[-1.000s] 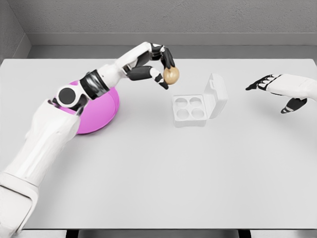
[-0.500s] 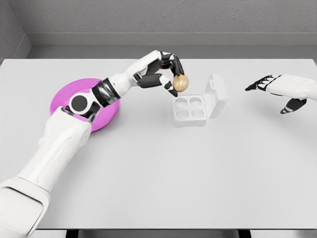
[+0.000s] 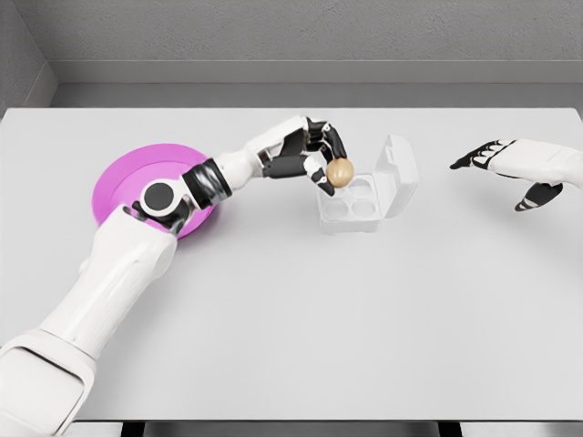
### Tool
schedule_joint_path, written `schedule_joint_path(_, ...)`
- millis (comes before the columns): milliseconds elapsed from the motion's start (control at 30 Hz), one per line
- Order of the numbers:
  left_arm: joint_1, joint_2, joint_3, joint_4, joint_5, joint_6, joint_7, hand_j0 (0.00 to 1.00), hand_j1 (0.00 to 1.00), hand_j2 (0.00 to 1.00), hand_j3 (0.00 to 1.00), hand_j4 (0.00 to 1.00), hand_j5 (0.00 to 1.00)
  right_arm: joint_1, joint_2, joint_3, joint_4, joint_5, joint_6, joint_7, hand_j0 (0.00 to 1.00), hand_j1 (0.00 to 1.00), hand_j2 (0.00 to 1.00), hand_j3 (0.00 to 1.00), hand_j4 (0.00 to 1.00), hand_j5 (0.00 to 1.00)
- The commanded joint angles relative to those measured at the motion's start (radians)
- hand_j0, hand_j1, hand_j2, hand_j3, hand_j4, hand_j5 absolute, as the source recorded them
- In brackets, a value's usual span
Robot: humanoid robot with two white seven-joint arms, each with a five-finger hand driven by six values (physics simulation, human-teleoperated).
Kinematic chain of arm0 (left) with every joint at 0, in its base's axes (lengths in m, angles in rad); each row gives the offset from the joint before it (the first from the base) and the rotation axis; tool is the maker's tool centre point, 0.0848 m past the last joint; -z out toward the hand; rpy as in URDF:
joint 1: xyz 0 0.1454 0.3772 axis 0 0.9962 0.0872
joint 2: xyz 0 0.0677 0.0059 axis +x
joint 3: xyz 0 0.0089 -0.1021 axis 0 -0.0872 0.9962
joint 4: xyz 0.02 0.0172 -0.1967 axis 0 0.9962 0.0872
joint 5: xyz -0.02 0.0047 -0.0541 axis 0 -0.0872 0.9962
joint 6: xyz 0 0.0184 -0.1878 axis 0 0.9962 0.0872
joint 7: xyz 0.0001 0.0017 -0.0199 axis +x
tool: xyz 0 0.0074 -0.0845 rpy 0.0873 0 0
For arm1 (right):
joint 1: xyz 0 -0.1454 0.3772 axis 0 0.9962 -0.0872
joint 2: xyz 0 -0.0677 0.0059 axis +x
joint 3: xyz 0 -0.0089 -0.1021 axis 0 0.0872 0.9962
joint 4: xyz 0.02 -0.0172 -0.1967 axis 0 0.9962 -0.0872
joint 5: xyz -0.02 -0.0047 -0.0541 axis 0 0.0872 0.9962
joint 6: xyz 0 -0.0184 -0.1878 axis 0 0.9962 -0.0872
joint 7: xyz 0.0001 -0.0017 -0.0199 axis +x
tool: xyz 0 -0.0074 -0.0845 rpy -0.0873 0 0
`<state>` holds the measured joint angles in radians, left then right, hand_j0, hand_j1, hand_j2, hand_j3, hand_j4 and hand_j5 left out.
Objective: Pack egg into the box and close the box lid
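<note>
left hand (image 3: 321, 164): fingers curled round the egg (image 3: 342, 172), carrying it just above the box (image 3: 350, 208), at the tray's 11 o'clock corner.
box: sits open mid-desk, four cups showing, all look empty; lid (image 3: 399, 175) stands up at its 3 o'clock side.
right hand (image 3: 510, 164): hovers at 3 o'clock, well apart from the box, fingers loosely spread, holding nothing.
plate (image 3: 123, 177): pink, at 9 o'clock, partly behind the left arm.
how to do it well: centre the egg over one cup, lower it straight, loosen the fingers only once it seats, and keep clear of the lid.
desk (image 3: 301, 328): plain white.
</note>
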<state>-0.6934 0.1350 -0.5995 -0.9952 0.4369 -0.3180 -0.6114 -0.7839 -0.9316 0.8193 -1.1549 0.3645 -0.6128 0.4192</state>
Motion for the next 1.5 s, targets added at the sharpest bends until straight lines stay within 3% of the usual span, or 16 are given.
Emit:
schedule_joint_path(0, 0.000, 0.003, -0.003, 0.001, 0.011, 0.005, 0.001, 0.25, 0.25, 0.25, 0.25, 0.25, 0.25, 0.000, -0.001, -0.002, 0.000, -0.006, 0.002, 0.000, 1.00, 1.00, 1.00, 1.00, 1.00, 1.00)
schedule_joint_path(167, -0.003, 0.002, -0.003, 0.001, 0.013, 0.129, 0.001, 0.25, 0.25, 0.25, 0.25, 0.25, 0.25, 0.000, -0.001, 0.000, 0.000, -0.006, 0.002, 0.000, 1.00, 1.00, 1.00, 1.00, 1.00, 1.00)
schedule_joint_path(733, -0.009, -0.002, -0.019, 0.023, 0.016, 0.235, 0.001, 0.26, 0.26, 0.26, 0.26, 0.26, 0.26, -0.002, -0.001, 0.001, 0.000, -0.004, 0.002, 0.000, 1.00, 1.00, 1.00, 1.00, 1.00, 1.00)
schedule_joint_path(867, -0.018, -0.005, -0.019, 0.024, 0.016, 0.313, 0.001, 0.27, 0.27, 0.27, 0.27, 0.27, 0.27, -0.002, -0.001, 0.001, 0.000, -0.006, 0.002, 0.000, 1.00, 1.00, 1.00, 1.00, 1.00, 1.00)
schedule_joint_path(1267, -0.043, 0.038, -0.057, -0.066, 0.088, 0.537, 0.001, 0.27, 0.27, 0.27, 0.27, 0.27, 0.27, -0.002, -0.001, 0.001, 0.000, -0.006, 0.002, 0.000, 1.00, 1.00, 1.00, 1.00, 1.00, 1.00)
schedule_joint_path(1467, -0.057, 0.051, -0.057, -0.068, 0.097, 0.545, 0.001, 0.27, 0.27, 0.27, 0.27, 0.27, 0.27, -0.002, -0.001, 0.001, 0.000, -0.004, 0.002, 0.000, 1.00, 1.00, 1.00, 1.00, 1.00, 1.00)
